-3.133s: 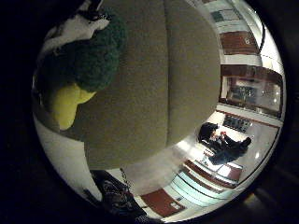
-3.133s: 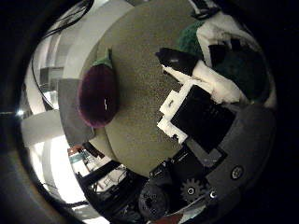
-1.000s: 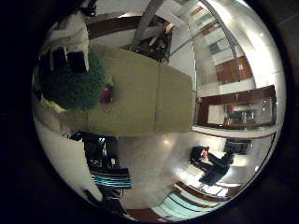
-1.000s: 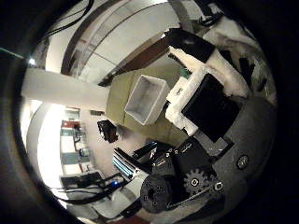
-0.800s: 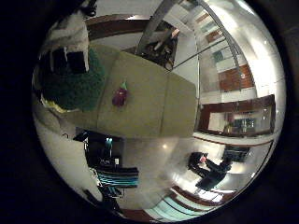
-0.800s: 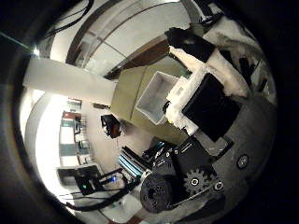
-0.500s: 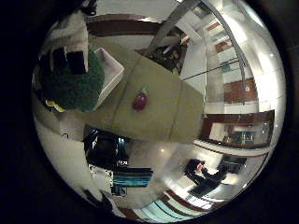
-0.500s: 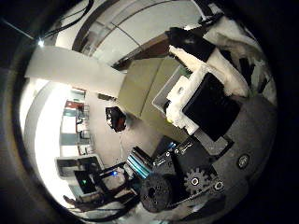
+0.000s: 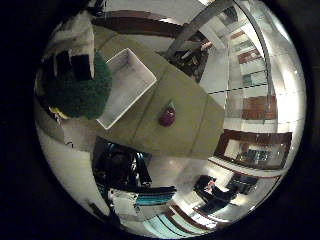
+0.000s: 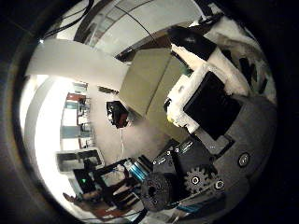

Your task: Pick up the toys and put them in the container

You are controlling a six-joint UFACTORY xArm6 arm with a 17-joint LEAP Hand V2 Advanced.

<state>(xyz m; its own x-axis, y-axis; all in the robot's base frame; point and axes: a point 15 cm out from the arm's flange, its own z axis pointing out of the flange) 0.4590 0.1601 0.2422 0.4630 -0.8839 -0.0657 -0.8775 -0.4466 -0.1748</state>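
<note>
In the right little finger side palm view, my hand is shut on a green broccoli toy with a yellow stem, held close to the palm and high above the olive table. A white rectangular container stands on the table, beside the held toy in this view. A purple eggplant toy lies on the table away from the container. In the right thumb side palm view, the hand's white and black fingers are curled in front of the table.
The table's edges drop to a pale floor on some sides. A dark object sits on the floor beside the table, and dark furniture stands next to the table's side.
The camera has swung with the hand. The container has come into the little finger side view and left the thumb side view. The broccoli toy stays in the hand.
</note>
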